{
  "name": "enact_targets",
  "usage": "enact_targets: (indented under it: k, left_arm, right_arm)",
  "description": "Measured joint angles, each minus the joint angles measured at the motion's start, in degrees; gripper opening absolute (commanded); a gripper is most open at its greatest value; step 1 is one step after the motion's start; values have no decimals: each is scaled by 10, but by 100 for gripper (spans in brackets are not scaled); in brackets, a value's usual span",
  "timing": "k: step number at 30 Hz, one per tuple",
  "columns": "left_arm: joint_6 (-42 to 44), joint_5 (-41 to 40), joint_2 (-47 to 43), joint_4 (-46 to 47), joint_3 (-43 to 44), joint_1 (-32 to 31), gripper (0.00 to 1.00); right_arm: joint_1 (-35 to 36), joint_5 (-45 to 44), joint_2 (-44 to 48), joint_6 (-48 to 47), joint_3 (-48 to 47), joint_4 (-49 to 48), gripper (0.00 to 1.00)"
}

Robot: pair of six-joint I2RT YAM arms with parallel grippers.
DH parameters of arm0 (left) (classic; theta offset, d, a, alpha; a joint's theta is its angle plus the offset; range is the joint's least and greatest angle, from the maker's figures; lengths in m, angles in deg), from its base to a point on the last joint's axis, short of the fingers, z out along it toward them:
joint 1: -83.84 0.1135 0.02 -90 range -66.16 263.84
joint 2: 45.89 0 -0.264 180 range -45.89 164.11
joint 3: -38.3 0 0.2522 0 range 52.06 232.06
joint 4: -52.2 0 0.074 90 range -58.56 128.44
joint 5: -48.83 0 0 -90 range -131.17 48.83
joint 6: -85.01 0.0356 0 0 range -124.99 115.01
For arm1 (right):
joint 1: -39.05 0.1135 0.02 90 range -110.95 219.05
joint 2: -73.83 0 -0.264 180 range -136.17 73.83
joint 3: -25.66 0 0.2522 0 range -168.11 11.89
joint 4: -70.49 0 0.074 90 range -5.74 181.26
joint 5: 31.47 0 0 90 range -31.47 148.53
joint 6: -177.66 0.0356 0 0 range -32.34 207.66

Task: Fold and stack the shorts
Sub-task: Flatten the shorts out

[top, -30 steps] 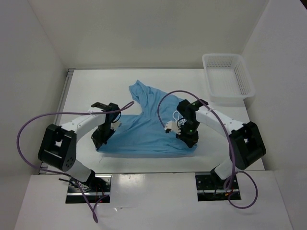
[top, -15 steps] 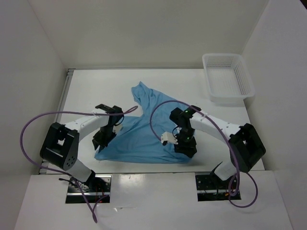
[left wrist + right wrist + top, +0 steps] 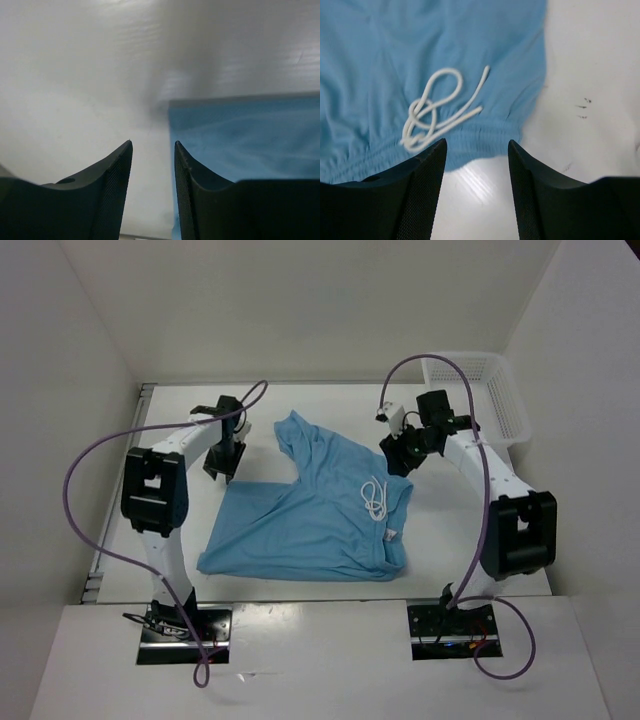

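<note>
The light blue shorts (image 3: 300, 525) lie spread on the white table, one leg reaching toward the back and the white drawstring (image 3: 375, 500) showing on top near the right edge. My left gripper (image 3: 222, 470) hovers just off the shorts' upper left corner, open with nothing between its fingers. In the left wrist view the gripper (image 3: 152, 146) frames bare table, with the shorts' edge (image 3: 245, 140) to the right. My right gripper (image 3: 399, 460) hangs open past the waistband's far right end. The right wrist view shows the gripper (image 3: 476, 143), the shorts' gathered waistband (image 3: 485, 132) and the drawstring (image 3: 437, 112).
A white mesh basket (image 3: 475, 400) stands at the back right corner of the table. White walls close in the table on the left, back and right. Purple cables loop above both arms.
Both grippers have opened and let go of the shorts. They moved from the near part of the cloth toward the back, the left to its upper left, the right to its upper right.
</note>
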Motion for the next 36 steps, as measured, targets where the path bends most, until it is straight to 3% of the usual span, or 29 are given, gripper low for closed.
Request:
enact_targets:
  k: [9,12,13,19,20,23,28,36]
  left_arm:
    - [0,87,68,14,10,-4,45]
    - [0,115,69,13,10,-4,22]
    - [0,120,69,13,10,-4,8]
    - [0,121,45,29,-30,5,1]
    - [-1,118,39,26,-41,11,3]
    - [1,108,27,11,-59,34,35]
    - [0,90,33,-24,-19,30,65]
    - [0,170,132,-8,283,-16,66]
  right_arm:
    - [-15,-25,-88,148,-26,-156,58]
    - [-20,-48,-108,174,-29,-188,58]
    - [-21,-54,-115,179,-29,-192,58]
    - [-18,-99,-136,202,-27,-212,58]
    - [-18,-104,-136,203,-27,-214,58]
    - [-17,-113,-136,206,-21,-222,58]
    - [-14,-117,-136,206,-17,-222,58]
    - [-12,-118,-142,199,-17,-226,58]
